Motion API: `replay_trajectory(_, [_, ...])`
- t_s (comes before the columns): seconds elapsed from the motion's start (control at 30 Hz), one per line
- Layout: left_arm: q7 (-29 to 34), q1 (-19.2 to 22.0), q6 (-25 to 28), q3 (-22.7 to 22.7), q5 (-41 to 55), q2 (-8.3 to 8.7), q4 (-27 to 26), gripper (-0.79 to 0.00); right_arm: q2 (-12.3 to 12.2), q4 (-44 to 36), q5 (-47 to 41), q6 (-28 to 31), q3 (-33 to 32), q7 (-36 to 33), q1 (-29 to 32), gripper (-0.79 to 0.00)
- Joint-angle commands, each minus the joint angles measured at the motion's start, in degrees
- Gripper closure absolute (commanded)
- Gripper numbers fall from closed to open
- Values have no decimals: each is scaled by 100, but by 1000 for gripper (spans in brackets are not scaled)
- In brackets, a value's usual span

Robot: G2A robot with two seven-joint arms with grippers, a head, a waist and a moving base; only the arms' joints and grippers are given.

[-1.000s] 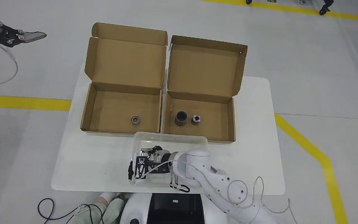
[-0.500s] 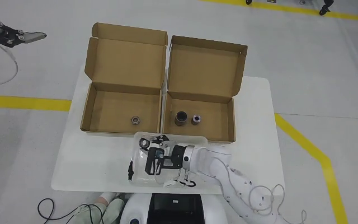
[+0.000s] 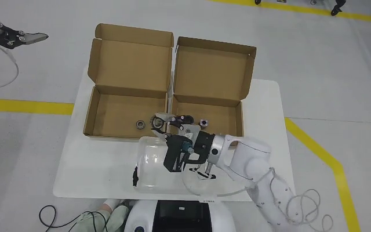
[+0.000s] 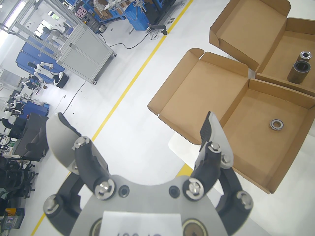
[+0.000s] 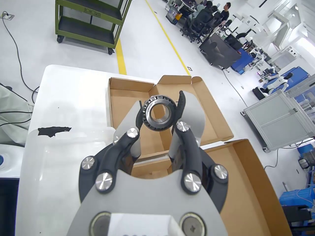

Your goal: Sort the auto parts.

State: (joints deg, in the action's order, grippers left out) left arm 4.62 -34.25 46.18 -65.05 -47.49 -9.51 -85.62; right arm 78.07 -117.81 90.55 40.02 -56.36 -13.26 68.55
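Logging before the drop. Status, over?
Right hand shut on tapered bearing, by left box wall beside right box. Left hand open, off the table. Nothing blocking left box.

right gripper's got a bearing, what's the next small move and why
Probably move the right gripper sideways over the floor of the left open cardboard box, then lower before opening. It is shut on a steel roller bearing, held near that box's right wall, and a matching small steel bearing already lies inside it.
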Motion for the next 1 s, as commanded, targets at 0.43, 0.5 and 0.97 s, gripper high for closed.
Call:
replay_trajectory(0.43, [0, 0, 0, 0, 0, 0, 0, -785, 156, 157, -1125, -305, 151, -382, -1222, 0])
replay_trajectory(0.5, [0, 0, 0, 0, 0, 0, 0, -785, 167, 153, -1223, -335, 150, -403, -1319, 0])
replay_trajectory(0.97, [0, 0, 0, 0, 0, 0, 0, -785, 172, 16, -1350, -542, 106, -392, -1467, 0])
